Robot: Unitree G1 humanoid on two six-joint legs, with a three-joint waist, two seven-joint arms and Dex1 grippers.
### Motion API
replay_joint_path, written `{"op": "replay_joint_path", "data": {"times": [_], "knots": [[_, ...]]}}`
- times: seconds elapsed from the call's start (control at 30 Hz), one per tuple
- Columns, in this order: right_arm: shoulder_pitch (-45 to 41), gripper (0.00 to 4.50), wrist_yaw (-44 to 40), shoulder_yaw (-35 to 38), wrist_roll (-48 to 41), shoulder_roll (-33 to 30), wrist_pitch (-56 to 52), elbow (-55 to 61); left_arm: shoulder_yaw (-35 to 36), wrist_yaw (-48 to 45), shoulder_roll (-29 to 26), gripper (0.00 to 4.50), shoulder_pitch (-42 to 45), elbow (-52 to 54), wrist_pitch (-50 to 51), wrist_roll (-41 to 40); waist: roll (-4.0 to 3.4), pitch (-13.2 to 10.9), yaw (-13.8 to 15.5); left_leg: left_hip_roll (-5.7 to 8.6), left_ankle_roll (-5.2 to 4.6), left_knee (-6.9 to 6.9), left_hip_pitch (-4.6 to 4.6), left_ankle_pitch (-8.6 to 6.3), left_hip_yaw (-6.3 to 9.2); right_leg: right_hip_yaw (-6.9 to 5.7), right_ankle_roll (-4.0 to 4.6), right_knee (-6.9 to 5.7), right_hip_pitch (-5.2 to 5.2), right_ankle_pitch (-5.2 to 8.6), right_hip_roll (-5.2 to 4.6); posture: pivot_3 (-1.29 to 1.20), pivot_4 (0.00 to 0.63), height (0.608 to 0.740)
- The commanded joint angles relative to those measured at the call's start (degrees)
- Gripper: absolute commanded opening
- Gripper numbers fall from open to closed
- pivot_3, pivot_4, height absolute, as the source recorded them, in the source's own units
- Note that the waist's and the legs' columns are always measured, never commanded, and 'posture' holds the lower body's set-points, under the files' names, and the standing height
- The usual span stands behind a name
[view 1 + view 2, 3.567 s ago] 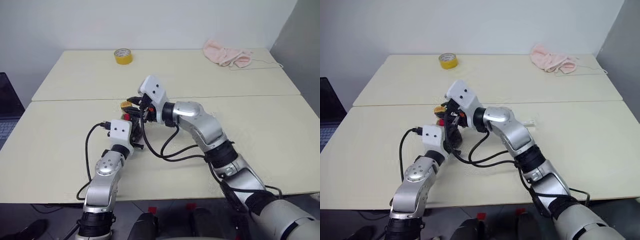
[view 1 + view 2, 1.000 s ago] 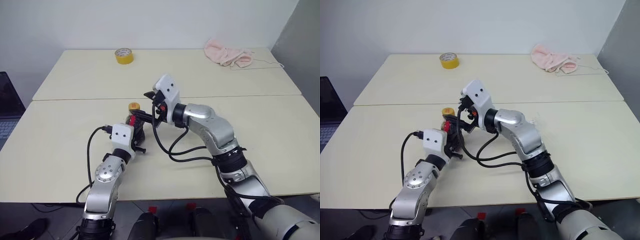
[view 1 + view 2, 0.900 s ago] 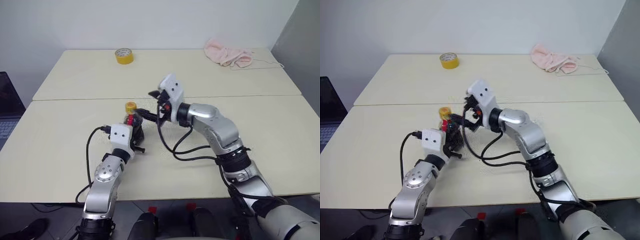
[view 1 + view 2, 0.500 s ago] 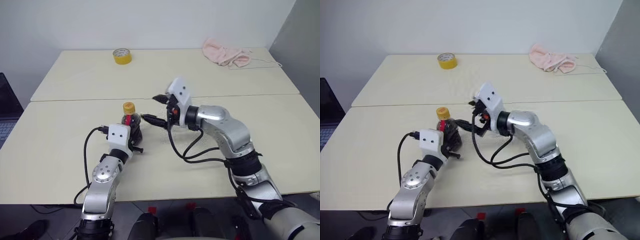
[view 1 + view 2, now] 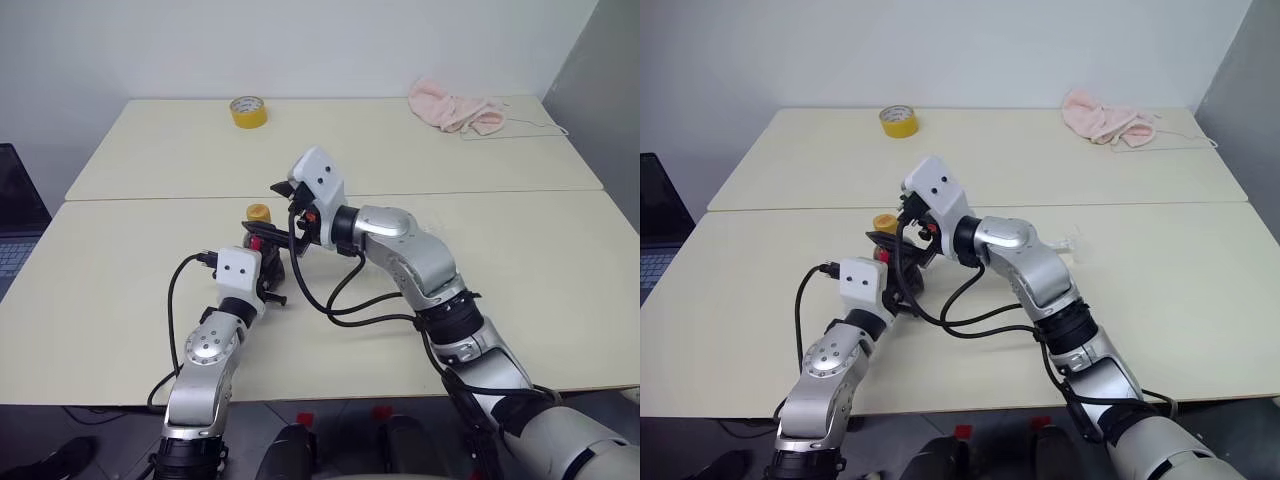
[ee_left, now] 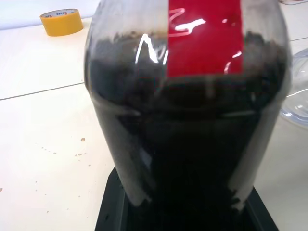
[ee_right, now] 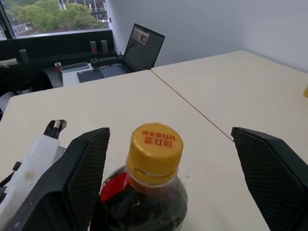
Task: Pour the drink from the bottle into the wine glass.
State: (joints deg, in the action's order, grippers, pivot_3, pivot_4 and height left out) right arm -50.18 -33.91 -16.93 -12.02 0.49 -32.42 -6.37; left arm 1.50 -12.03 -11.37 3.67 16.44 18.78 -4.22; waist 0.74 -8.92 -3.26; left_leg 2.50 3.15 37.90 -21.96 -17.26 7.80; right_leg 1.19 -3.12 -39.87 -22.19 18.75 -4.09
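- Two grippers are at work near the middle of the desk (image 5: 120, 300), close to the seam between its two tops
- The left gripper (image 5: 268, 262) is closed on the body of the bottle (image 6: 187, 110) and holds it upright on the desk; the drink (image 6: 192, 159) fills it up to the red label
- The right gripper (image 7: 163, 159) was drawn away to the right half a second ago; now it is back at the bottle, its fingers (image 7: 82, 178) wide apart on both sides of the yellow cap (image 7: 155, 144), not touching it
- I judge this as a new approach to unscrew the cap, so pouring is not yet possible
- The wine glass (image 5: 1068, 240) stands on the desk behind the right arm, near the middle, a short way right of the bottle
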Motion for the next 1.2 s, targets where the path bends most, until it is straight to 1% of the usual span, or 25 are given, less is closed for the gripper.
{"op": "replay_joint_path", "data": {"times": [0.03,0.23,0.53,0.83,1.03,1.1,1.2], "knots": [[-1.62,4.33,1.01,0.70,1.08,0.51,2.03,-0.24,-0.03,-0.22,-0.34,0.76,1.00,1.56,-1.73,0.04,0.00,0.00,0.00,0.00,0.00,0.00,0.00,0.00,0.01,-0.01,0.00,0.00,0.00,0.00,0.00,0.00,0.150,0.740],[-1.69,4.33,2.33,1.62,2.11,0.58,2.26,-1.33,-0.05,-0.24,-0.32,0.76,1.08,1.39,-1.89,0.02,0.00,0.00,-0.01,0.00,0.00,0.00,0.00,0.00,0.00,0.00,0.00,-0.01,-0.01,0.00,0.00,0.00,0.150,0.740],[0.21,4.33,2.68,4.69,-0.44,-0.92,-1.15,2.12,0.05,-0.20,-0.23,0.76,0.65,1.58,-1.96,-0.10,0.00,0.00,-0.01,0.00,0.00,0.00,-0.01,0.00,0.00,0.00,0.00,-0.01,0.00,0.00,0.00,0.00,0.150,0.740],[4.08,4.33,2.69,5.56,-2.40,-5.60,-5.17,8.07,0.04,-0.12,-0.41,0.76,0.62,1.73,-1.82,-0.26,0.00,0.00,0.03,0.00,0.00,0.00,-0.02,0.00,0.01,-0.01,0.00,0.00,0.00,0.00,-0.01,0.00,0.150,0.740],[4.45,4.33,4.60,7.63,-2.37,-7.21,-5.43,8.15,-0.06,-0.05,-0.34,0.76,0.51,1.88,-1.73,-0.21,0.00,0.00,-0.04,-0.02,0.00,-0.03,-0.01,0.00,-0.02,0.00,0.00,-0.01,-0.01,0.00,0.01,0.00,0.150,0.740],[4.73,4.33,3.93,7.40,-2.58,-8.12,-5.88,8.80,-0.10,-0.05,-0.33,0.76,0.47,1.90,-1.73,-0.18,0.00,0.00,-0.02,-0.02,0.00,-0.03,-0.01,0.00,-0.02,0.00,0.00,-0.01,-0.01,0.00,0.01,0.00,0.150,0.740],[5.23,4.33,0.91,6.47,-5.17,-9.05,-8.29,11.75,-0.12,-0.07,-0.33,0.76,0.39,1.91,-1.74,-0.18,0.00,0.00,0.03,-0.01,0.00,-0.02,-0.02,0.00,-0.02,0.00,0.00,-0.01,0.00,0.00,0.01,0.00,0.150,0.740]]}}
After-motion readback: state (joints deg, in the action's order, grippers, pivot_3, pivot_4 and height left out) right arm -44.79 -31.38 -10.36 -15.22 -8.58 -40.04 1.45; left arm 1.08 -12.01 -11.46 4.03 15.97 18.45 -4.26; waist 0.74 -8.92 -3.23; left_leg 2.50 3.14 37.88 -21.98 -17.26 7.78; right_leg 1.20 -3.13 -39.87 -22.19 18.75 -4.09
